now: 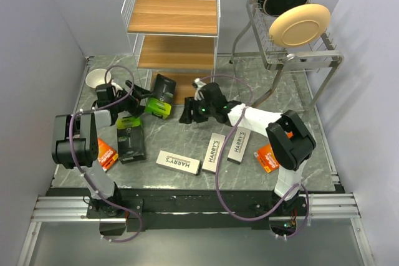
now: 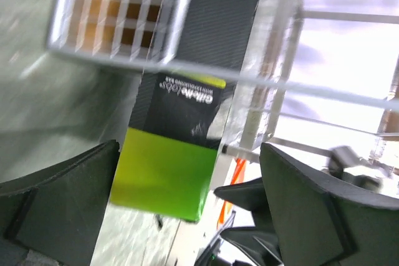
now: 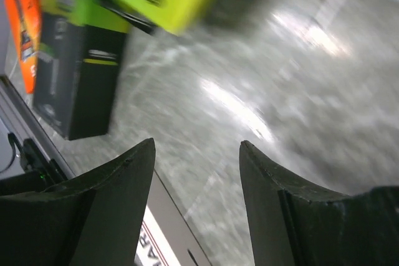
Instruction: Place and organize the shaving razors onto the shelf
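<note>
Razor box [image 1: 162,93], black end toward shelf [image 1: 174,15], green end at left gripper [image 1: 144,105]

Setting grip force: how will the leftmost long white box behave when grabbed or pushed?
The white box looks like a square-edged carton, so probably stiff. It lies flat on the table, so a push should slide it, not tip or roll it. It is long; gripped near one end it may well swing.

I see a glossy marbled desk [image 1: 187,138], a wire shelf [image 1: 173,15] with matt wooden tiers, and a smooth cardboard razor box [image 1: 130,141].
</note>
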Controlling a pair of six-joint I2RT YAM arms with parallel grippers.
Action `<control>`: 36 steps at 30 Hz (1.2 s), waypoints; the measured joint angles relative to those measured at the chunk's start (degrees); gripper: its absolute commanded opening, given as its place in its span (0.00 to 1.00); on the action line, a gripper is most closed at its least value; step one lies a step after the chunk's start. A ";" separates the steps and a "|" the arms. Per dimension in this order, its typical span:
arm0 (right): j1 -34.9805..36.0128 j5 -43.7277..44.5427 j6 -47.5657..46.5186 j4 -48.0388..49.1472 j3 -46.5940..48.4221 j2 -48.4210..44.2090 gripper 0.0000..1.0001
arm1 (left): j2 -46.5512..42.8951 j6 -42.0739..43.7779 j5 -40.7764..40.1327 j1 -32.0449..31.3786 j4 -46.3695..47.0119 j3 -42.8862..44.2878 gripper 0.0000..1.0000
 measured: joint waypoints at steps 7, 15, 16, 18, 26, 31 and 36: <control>3.91 2.21 -9.07 0.02 6.23 2.27 0.61 | -9.49 6.16 -1.05 2.14 -15.91 -3.41 1.00; 5.27 2.25 -17.05 -0.33 12.41 7.43 0.33 | -24.35 7.50 -3.76 4.63 -20.41 -13.88 0.99; 5.70 2.21 -17.51 -0.37 12.48 7.96 0.29 | -25.44 7.96 -4.57 4.87 -21.40 -14.01 0.99; 6.97 2.16 -18.67 -0.83 12.44 9.01 0.18 | -27.30 8.96 -6.10 5.29 -23.52 -14.03 0.97; 13.62 5.46 -21.62 -0.46 11.80 10.27 0.00 | -36.52 10.45 -9.22 6.60 -26.14 -17.25 0.65; 15.28 10.54 -22.34 0.20 15.06 13.79 0.00 | -38.93 10.47 -9.27 7.80 -27.19 -17.86 0.61; 15.45 18.10 -23.43 0.33 19.63 19.71 0.00 | -40.02 10.43 -9.22 8.50 -27.58 -17.86 0.64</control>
